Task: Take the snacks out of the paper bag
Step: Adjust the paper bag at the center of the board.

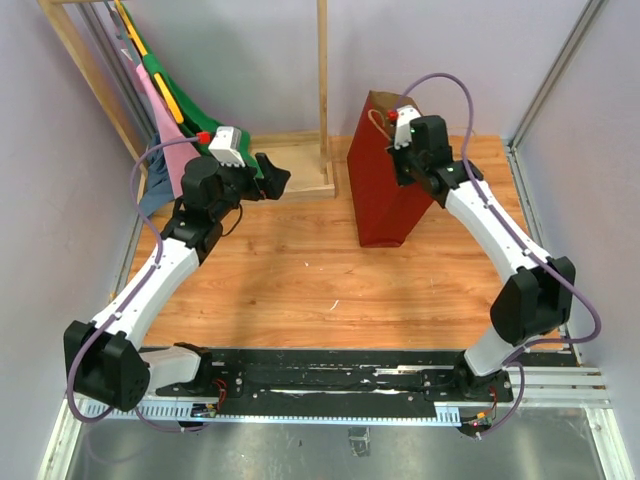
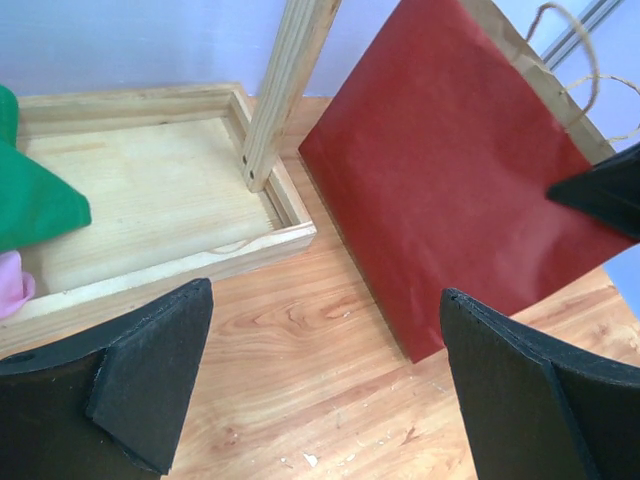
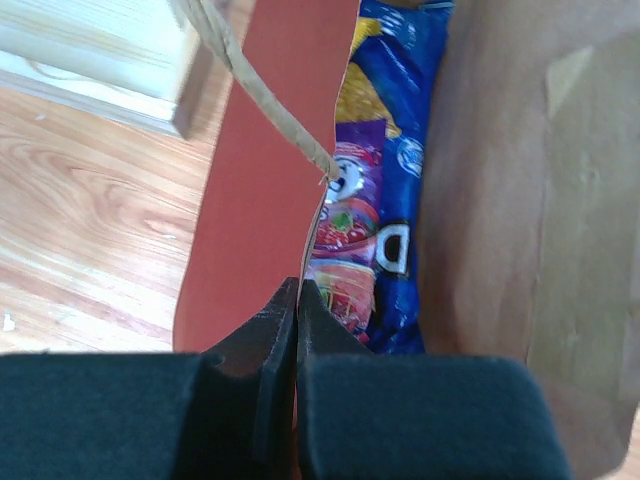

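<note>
1. The right jaws are closed flat on the top rim of one red wall of the paper bag [image 3: 260,150]. The paper edge runs straight into the seam between them, and they hold no packet.
2. The left jaws stand as wide apart as they go and hold nothing. They hang over the bare tabletop [image 1: 300,280] and face the bag's red side [image 2: 450,180] across a gap.
3. Just past the pinched wall, on its inner side, lie the snacks. A purple packet [image 3: 345,230] rests against the wall, with the big blue chip bag [image 3: 405,180] behind it. Both are down inside the bag, below the right jaws.
4. The chip bag's long axis runs along the mouth's length, parallel to the pinched rim, so I judge a pull straight up through the mouth would free it.
5. The right arm is far nearer the snacks, being already at the mouth. The left arm is beside the bag, not over it.
6. My guess is that the grip on the rim serves to hold the mouth open. If so, the free left jaws would have to come over the top to reach in.
7. A string handle [image 3: 265,95] crosses the outside of the pinched wall and could snag.
8. The bag [image 1: 385,195] stands mouth up on the tabletop, just right of a wooden tray [image 2: 140,190] with an upright post [image 2: 285,90].
</note>
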Action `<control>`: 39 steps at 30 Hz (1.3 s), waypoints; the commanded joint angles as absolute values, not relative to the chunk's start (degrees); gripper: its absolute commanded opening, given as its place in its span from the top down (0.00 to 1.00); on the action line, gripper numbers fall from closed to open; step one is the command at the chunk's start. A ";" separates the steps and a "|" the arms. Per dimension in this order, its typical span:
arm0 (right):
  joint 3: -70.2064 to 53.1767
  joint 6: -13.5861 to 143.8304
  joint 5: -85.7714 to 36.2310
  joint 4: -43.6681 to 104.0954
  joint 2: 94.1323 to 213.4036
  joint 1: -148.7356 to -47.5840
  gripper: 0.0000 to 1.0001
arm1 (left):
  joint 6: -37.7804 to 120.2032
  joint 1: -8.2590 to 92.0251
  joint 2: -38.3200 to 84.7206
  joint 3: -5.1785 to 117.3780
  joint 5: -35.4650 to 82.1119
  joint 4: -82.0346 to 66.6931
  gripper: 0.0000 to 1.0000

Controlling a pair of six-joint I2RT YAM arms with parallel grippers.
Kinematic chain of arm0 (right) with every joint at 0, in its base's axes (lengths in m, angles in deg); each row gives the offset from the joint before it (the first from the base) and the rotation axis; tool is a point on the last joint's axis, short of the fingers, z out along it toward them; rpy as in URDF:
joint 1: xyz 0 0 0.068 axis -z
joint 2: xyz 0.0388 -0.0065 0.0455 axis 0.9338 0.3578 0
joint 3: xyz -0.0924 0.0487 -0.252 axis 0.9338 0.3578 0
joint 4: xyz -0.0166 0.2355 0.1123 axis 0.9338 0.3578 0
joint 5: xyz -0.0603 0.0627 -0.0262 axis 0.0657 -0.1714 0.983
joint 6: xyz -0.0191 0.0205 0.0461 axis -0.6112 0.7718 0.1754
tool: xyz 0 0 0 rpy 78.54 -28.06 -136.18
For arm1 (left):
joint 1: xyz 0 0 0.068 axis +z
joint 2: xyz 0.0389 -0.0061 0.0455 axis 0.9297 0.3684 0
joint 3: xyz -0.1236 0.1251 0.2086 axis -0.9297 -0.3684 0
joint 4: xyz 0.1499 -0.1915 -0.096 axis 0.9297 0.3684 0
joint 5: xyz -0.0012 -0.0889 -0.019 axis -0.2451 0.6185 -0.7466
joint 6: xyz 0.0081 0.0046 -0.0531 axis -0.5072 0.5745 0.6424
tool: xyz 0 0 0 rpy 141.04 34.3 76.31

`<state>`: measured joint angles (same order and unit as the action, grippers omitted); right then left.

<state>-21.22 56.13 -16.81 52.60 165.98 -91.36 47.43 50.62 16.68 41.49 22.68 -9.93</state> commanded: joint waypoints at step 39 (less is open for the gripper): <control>-28.14 52.01 -2.19 66.48 181.07 -127.90 0.99 | 44.67 56.78 10.63 43.87 10.28 0.71 0.00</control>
